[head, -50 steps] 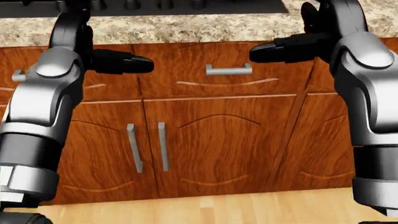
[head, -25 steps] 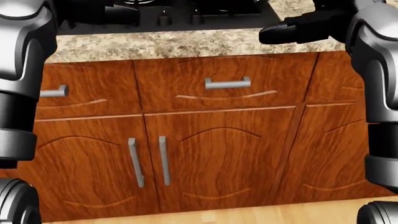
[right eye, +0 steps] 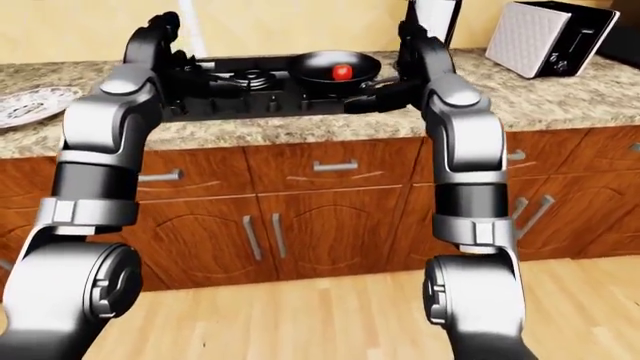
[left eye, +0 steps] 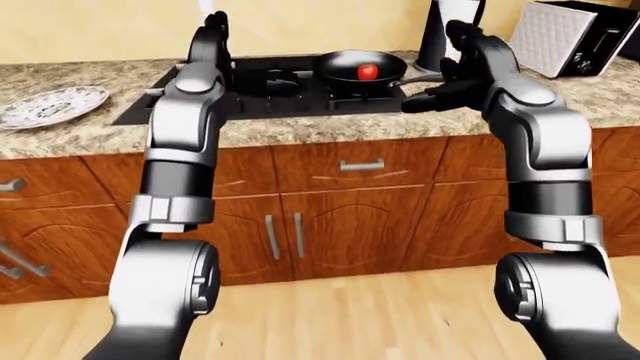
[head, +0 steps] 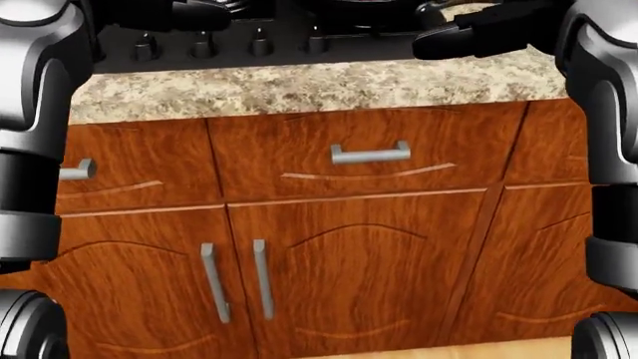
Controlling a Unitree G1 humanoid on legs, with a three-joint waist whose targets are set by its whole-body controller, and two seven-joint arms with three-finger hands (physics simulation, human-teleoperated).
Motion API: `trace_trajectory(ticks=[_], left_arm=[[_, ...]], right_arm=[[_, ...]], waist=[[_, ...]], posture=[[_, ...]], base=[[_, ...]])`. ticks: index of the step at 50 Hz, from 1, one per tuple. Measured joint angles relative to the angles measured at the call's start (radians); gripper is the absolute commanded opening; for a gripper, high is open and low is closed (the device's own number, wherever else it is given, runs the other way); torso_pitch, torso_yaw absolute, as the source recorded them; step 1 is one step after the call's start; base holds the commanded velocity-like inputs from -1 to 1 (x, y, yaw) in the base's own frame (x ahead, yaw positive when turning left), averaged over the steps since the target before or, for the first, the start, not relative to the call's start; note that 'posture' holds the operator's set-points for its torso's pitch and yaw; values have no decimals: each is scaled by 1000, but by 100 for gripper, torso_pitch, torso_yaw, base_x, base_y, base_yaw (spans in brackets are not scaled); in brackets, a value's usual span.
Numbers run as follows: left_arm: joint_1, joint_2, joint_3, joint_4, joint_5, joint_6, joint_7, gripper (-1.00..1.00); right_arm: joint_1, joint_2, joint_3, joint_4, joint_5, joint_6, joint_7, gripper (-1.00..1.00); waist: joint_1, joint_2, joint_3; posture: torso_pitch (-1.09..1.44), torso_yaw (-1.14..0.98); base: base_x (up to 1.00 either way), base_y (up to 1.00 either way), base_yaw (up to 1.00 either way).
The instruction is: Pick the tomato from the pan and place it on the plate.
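Tomato (left eye: 368, 71), one and red, sat inside the single black pan (left eye: 352, 66) on the black stove (left eye: 270, 84), near the top middle of the left-eye view. One patterned plate (left eye: 52, 106) lay on the speckled stone surface (left eye: 80, 135) well to the left of the stove, apart from the pan. No writing or brand could be read on anything.

Both arms were raised over the surface. The left robot hand (left eye: 212, 36) stood upright above the stove's left part, fingers extended and holding nothing. The right robot hand (left eye: 452, 71) hung just right of the pan, beside its handle, fingers spread and gripping nothing; whether it touched the handle could not be told.

At the upper right of the left-eye view stood one white toaster (left eye: 575, 37) and one tall dark and white object (left eye: 447, 26) whose kind was unclear. The head view showed four stove knobs (head: 203, 46) in a row above the surface's edge. Below ran the wooden cabinets (left eye: 340, 225), with one drawer handle (head: 370, 154) in the middle and two vertical door handles (head: 236, 280) side by side beneath it. Pale wooden floor (left eye: 350, 315) lay under the cabinets.
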Motion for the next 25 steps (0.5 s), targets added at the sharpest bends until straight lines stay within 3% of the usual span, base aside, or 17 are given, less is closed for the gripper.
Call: trace_trajectory(ticks=[2,4,7,13,16,18,21,25], left_arm=[[15,4,2,-3,3,0,3,100],[30,10,7,8,8,15,5,100],[33,10,7,3,12,36,5,100],[22,13,9,-20,11,12,0,100],[16,15,11,-30,11,17,1,100],[26,3,4,-36,10,14,1,100],[36,-6,-11,-15,1,25,-10,100],[30,1,-5,-17,3,36,-15,100]], right_arm=[[6,11,7,-4,0,2,4,100],[12,20,22,3,3,13,12,100],[10,18,24,7,3,29,20,100],[-14,15,12,-4,-9,8,17,100],[-17,13,12,-16,-10,12,20,100],[0,9,2,-24,-11,12,18,100],[23,6,-7,-5,-15,22,16,100],[26,5,-8,5,-14,18,14,100]], waist=[[15,-4,13],[21,12,26],[21,1,15],[27,-66,3],[32,-126,-7],[18,-110,2],[10,-109,5],[8,-67,8]], posture=[[0,0],[0,0],[0,0],[0,0],[0,0],[0,0],[0,0],[0,0]], base=[[28,0,0],[28,0,0],[28,0,0],[29,0,0],[28,0,0],[29,0,0],[28,0,0],[29,0,0]])
